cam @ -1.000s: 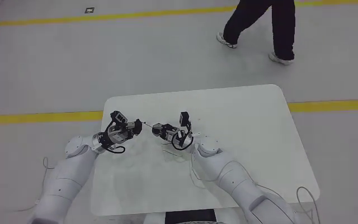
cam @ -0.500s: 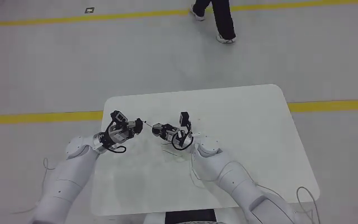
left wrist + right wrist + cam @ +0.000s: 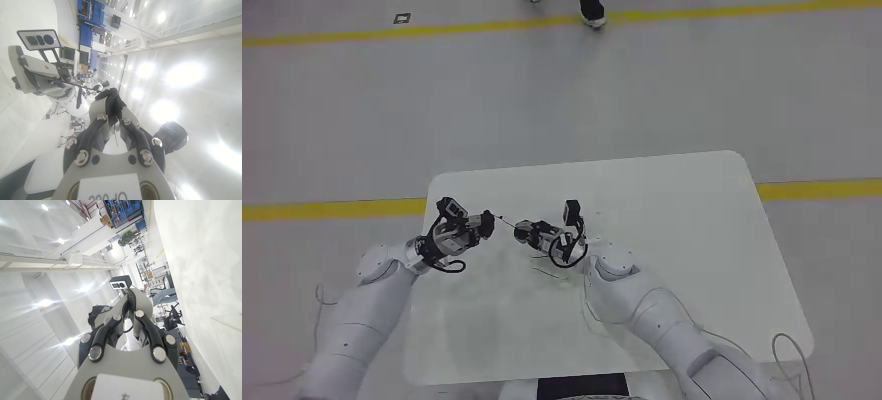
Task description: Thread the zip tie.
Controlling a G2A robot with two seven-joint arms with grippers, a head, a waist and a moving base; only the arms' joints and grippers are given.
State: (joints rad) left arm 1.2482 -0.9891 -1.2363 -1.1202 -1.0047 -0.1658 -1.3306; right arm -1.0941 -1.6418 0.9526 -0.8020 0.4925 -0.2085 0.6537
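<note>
My left gripper point(image 3: 114, 100) pinches zip tie point(image 3: 504, 221); right gripper point(image 3: 130, 303) clamped shut, contents unclear. Align tip with head slot, feed straight, slowly.

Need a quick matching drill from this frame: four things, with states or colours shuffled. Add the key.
Things:
1. zip tie
2. left gripper
3. table
4. floor line

States:
A. white, rounded corners
B. yellow
C. thin dark strand running to the right gripper
D. shut, with a thin black strap between its fingers

Pairs: 1-C, 2-D, 3-A, 4-B
</note>
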